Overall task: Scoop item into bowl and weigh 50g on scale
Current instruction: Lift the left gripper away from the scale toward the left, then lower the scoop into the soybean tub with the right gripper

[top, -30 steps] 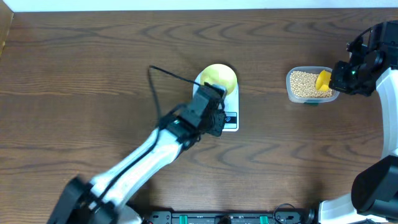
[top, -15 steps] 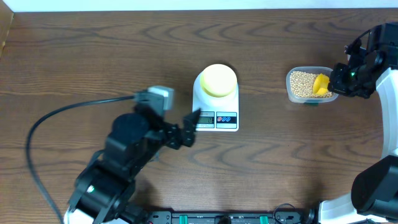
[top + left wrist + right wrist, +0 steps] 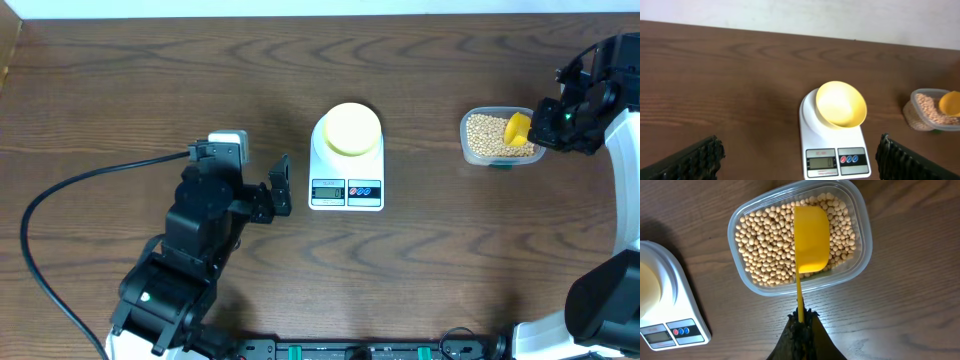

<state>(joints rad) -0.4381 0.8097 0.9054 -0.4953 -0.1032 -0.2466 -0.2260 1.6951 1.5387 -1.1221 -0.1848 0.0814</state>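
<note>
Bowl (image 3: 841,104) on scale (image 3: 835,161) | left fingers (image 3: 695,159) spread wide, free | right fingers (image 3: 801,332) clenched on scoop (image 3: 811,240) above beans (image 3: 765,245)

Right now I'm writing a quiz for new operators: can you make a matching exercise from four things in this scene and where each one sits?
Things
1. bowl
2. scoop
3. beans
4. scale

Places
a. inside the clear tub
b. directly on the wooden table
c. on top of the scale
d. gripped by its handle in the right hand, over the tub

Pairs: 1-c, 2-d, 3-a, 4-b
</note>
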